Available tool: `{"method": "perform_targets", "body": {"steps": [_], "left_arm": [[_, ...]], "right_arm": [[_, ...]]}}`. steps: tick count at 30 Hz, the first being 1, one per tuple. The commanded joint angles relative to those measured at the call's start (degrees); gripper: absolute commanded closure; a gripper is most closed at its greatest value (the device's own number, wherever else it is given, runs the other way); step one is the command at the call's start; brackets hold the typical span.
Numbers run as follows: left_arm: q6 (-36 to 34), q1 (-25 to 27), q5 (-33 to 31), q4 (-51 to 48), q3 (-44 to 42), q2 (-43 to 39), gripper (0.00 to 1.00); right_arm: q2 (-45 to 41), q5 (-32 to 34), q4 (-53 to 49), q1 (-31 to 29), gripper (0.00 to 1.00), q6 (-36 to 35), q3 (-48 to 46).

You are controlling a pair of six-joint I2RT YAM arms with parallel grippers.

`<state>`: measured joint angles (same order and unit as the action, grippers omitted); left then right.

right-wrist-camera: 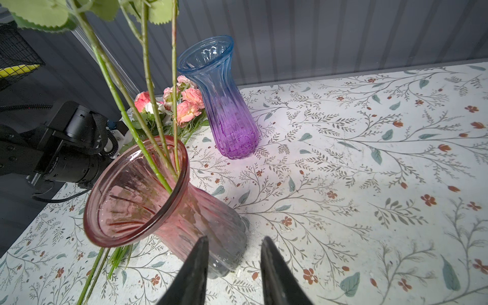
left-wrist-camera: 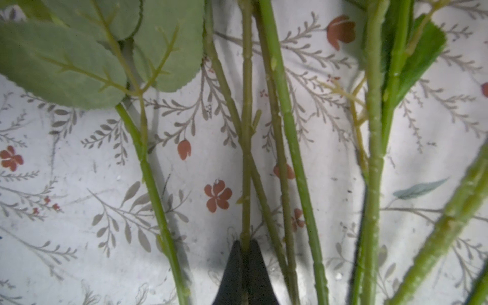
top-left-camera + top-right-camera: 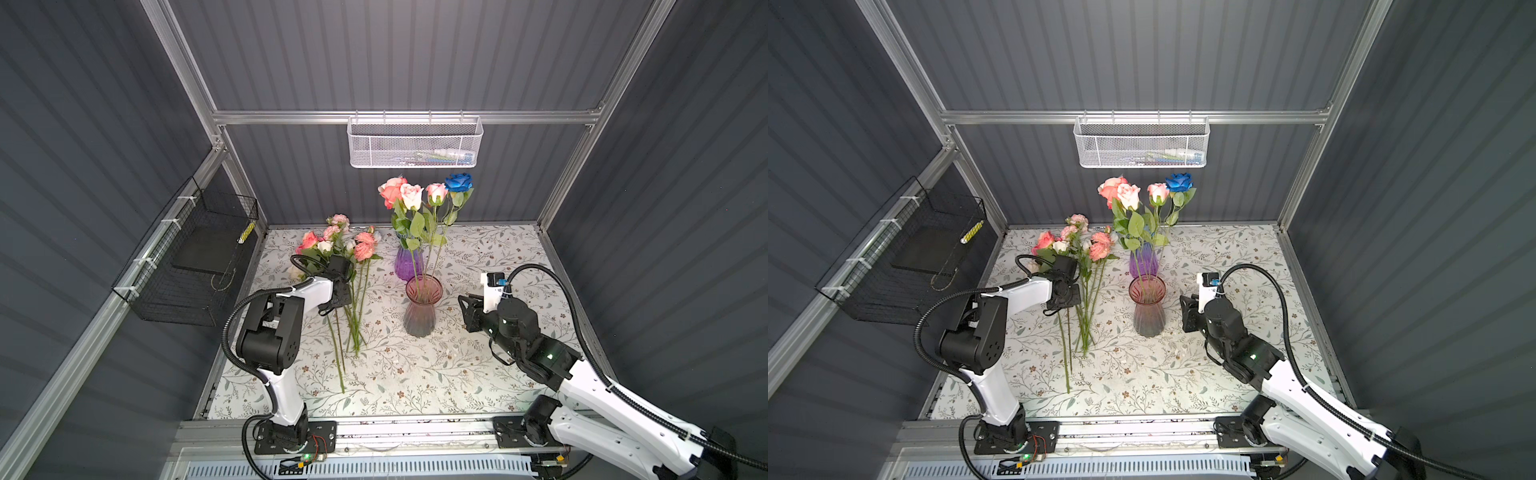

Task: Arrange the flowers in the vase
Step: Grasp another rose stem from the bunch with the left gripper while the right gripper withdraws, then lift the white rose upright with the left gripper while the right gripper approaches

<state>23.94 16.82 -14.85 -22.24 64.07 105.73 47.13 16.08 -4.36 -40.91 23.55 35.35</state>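
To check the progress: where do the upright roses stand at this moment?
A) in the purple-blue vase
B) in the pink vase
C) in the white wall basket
B: in the right wrist view the rose stems enter the mouth of the pink vase; the purple-blue vase is empty.

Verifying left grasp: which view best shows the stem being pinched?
Left wrist view: the thin olive-green stem runs straight into the shut black left gripper. In both top views the left arm's black gripper head covers the pinch. The right wrist view catches only that arm, no grip.

Table (image 3: 498, 374): flowers (image 3: 365, 249), pink vase (image 3: 420, 311), purple vase (image 3: 406, 266)
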Motion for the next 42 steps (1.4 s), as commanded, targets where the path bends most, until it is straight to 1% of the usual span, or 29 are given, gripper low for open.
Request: {"method": "perform_targets", "body": {"steps": [1, 5, 10, 16, 20, 23, 25, 26, 29, 32, 34, 37, 42], "left_arm": [[-0.33, -0.03, 3.95, -1.4, 0.96, -3.52, 0.99], [0.07, -0.03, 6.65, -1.99, 2.97, -8.71, 1.0], [-0.36, -0.03, 8.57, -3.37, 5.16, -14.63, 1.0], [-0.64, -0.03, 11.54, -2.53, 5.44, -22.79, 1.0], [-0.57, -0.03, 16.21, 3.01, 2.18, -30.44, 1.0], [0.65, -0.02, 20.41, 10.81, -2.95, -37.35, 1.0], [1.89, 0.14, 23.36, 15.76, -5.91, -41.29, 1.0], [2.87, 0.22, 24.49, 17.56, -7.04, -42.87, 1.0], [4.59, 1.54, 30.73, 22.64, -9.62, -45.94, 1.0], [5.67, 5.78, 31.15, 28.33, -13.09, -48.85, 1.0], [5.22, 9.52, 29.5, 30.89, -14.37, -50.79, 1.0], [5.12, 12.39, 29.51, 34.01, -15.21, -52.79, 1.0], [5.06, 13.15, 30.33, 37.09, -16.67, -55.68, 1.0]], "right_arm": [[-1.11, 0.47, -0.88, 0.34, 0.63, -0.6, 1.55], [-1.69, 0.91, -1.54, 0.39, 0.63, -1.09, 2.58], [-1.78, -0.03, -3.06, 0.39, 0.63, -1.14, 4.82], [-2.11, -0.8, -4.41, 0.39, 0.63, -1.4, 7.1], [-1.84, -2.58, -5.37, 0.31, 0.63, -1.75, 9.75], [-0.99, -7.89, -6.24, -0.23, 0.62, -2.92, 13.16], [0.07, -9.79, -6.77, -2.37, 0.61, -4.08, 15.95], [0.8, -9.97, -6.87, -3.87, 0.6, -4.87, 17.27], [5.03, -9.36, -7.51, -9.83, 0.56, -6.88, 22.36], [10.82, -9.64, -7.54, -14.76, 0.53, -7.68, 27.4], [14.88, -10.02, -7.08, -16.99, 0.51, -7.82, 30.59], [20.87, -12.0, -7.0, -18.31, 0.48, -6.66, 35.13], [27.42, -15.42, -5.92, -18.6, 0.47, -3.93, 39.48]]}}
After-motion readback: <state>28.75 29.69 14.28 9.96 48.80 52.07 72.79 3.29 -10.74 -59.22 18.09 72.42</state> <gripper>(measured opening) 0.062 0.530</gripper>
